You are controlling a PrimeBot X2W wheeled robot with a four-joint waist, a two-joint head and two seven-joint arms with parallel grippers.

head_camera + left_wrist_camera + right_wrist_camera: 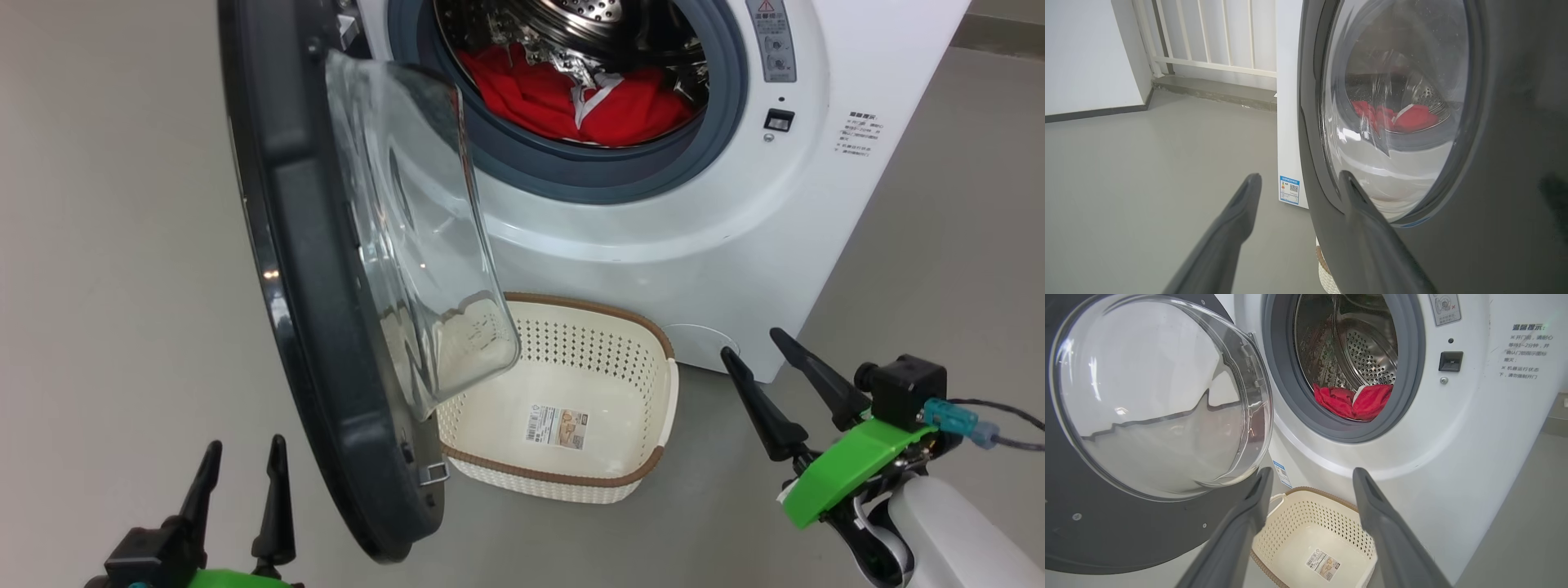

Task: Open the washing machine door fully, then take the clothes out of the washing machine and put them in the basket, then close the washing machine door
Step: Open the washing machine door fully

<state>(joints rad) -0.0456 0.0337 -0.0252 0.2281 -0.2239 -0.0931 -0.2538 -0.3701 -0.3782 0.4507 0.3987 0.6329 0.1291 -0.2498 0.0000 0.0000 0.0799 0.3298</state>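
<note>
The washing machine [735, 245] stands ahead with its door [286, 245] swung out to the left, black rim edge-on and glass bowl facing right. Red clothes [571, 102] with a white band lie in the drum. The empty cream basket [588, 343] sits on the floor below the opening, partly behind the door glass. My left gripper [245, 445] is open at the lower left, just outside the door's bottom edge and apart from it. My right gripper [751, 343] is open to the right of the basket. Along my right gripper [1311, 470] I see the basket [1331, 506] and clothes [1355, 402].
Grey floor [122, 245] stretches left of the door and right of the machine. In the left wrist view my left gripper [1300, 175] frames the door [1494, 163] edge, with a blue label [1289, 190] on the machine's side, a white railing [1208, 41] and a wall behind.
</note>
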